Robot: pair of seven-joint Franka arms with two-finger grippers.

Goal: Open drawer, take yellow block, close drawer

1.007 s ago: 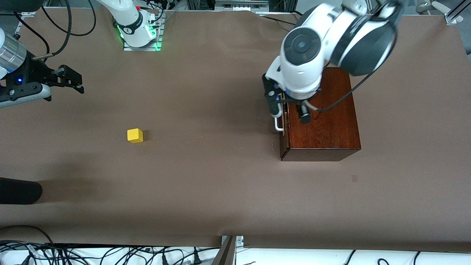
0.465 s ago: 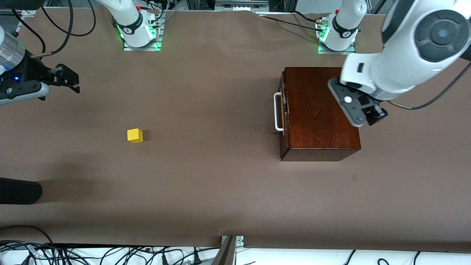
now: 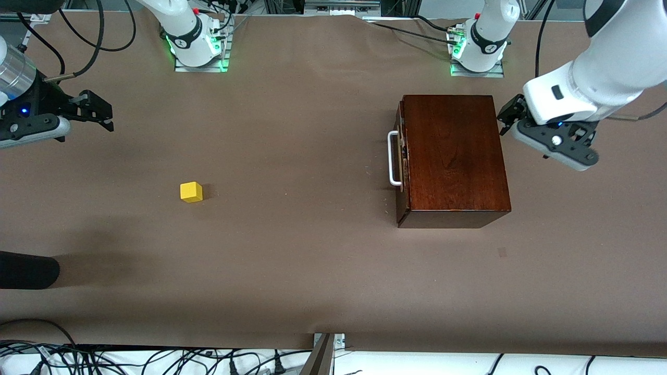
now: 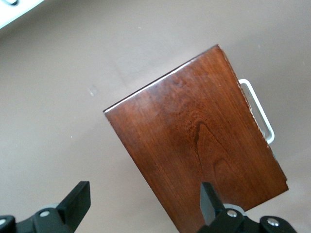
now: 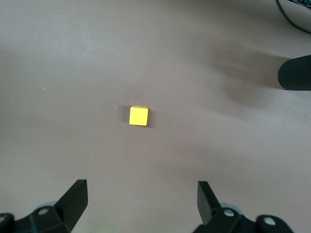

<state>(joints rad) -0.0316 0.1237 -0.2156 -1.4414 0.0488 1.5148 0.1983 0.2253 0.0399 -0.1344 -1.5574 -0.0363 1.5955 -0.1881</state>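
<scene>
While the right arm waits, yellow block (image 3: 191, 191) lies unobstructed.

Even, bright light; soft shadows; the pictures are sharp.

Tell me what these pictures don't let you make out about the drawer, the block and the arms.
- Inside of the drawer: hidden in every view; it looks pushed in behind its front.
- Dark object at the front view's edge: cut off, unidentifiable.
- Yellow block: its underside is hidden against the table.
- Left gripper in the front view: partly hidden by its own wrist.

Block (image 3: 191, 191) on table (image 3: 312, 260), well apart from drawer (image 3: 400, 156).
</scene>
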